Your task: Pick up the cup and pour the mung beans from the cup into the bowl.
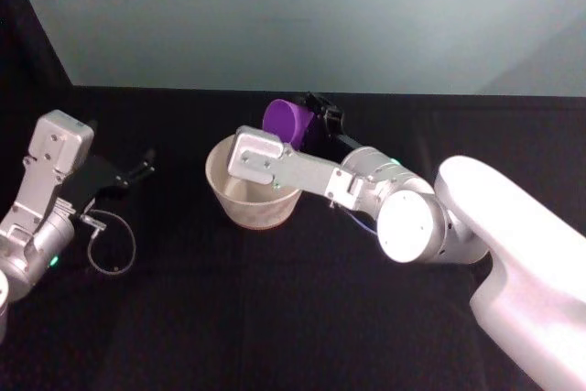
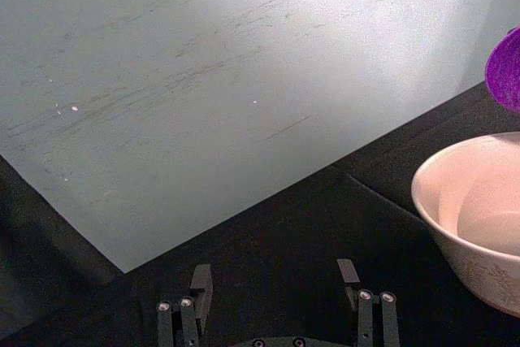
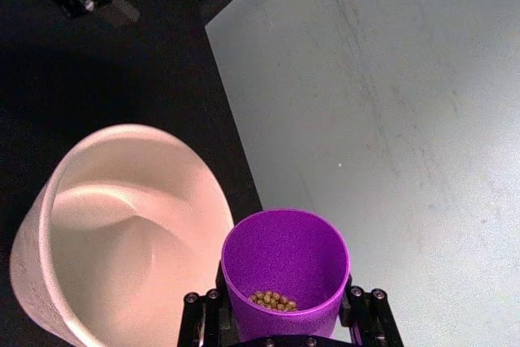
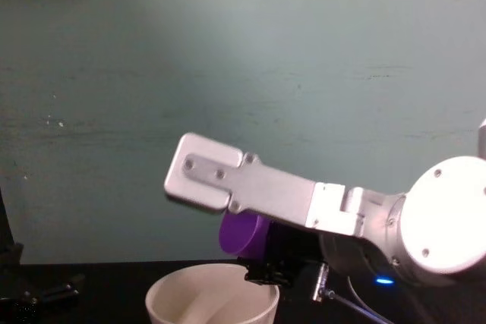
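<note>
Clamping the cup (image 3: 284, 258) at the bowl's (image 3: 162, 168) 1 o'clock, the right pincer (image 3: 284, 308) should be tipping mung beans (image 3: 274, 301) centreward; left pincer (image 2: 275, 278) idling open, 9 o'clock.

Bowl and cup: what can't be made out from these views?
- Mung beans: seen inside the cup in the right wrist view; in the head and chest views the cup's wall hides them.
- Bowl interior: the right arm covers much of it in the head view; the chest view's bottom edge cuts it off.
- Right gripper: its fingers are cut off by the right wrist view's bottom edge.
</note>
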Controlling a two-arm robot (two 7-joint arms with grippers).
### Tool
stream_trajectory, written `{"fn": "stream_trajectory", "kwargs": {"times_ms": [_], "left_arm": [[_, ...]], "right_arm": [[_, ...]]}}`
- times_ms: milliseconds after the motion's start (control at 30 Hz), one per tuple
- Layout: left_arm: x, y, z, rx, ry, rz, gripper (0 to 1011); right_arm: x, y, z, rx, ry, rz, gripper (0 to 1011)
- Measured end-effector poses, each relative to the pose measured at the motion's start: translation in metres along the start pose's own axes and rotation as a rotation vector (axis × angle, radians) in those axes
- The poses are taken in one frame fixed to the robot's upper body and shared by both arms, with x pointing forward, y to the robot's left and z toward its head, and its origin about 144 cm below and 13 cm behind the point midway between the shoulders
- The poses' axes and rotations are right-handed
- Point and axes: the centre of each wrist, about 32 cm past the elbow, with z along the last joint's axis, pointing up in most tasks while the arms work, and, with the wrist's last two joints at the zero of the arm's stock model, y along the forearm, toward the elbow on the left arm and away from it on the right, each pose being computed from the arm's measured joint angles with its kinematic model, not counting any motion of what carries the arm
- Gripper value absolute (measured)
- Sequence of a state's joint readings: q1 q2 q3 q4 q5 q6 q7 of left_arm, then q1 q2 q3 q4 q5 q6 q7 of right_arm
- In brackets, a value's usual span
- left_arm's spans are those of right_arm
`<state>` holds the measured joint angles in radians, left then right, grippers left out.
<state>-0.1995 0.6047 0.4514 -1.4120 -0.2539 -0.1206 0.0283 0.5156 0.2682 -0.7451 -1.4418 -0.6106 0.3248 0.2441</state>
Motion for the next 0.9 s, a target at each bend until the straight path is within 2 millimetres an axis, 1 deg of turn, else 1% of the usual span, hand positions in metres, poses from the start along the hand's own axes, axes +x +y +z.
{"fn": "stream_trajectory", "kwargs": {"times_ms": [533,900], "left_arm": [[0.0,0.0,0.0,0.0,0.0,0.0,1000],[0.0,0.0,0.0,0.0,0.0,0.0,1000]], "right_arm": [[-0.016,0.005,0.016,-0.045,-0.249,-0.054,717],[-0.022,0.006,0.022,-0.069,-0.375,-0.064,717]]}}
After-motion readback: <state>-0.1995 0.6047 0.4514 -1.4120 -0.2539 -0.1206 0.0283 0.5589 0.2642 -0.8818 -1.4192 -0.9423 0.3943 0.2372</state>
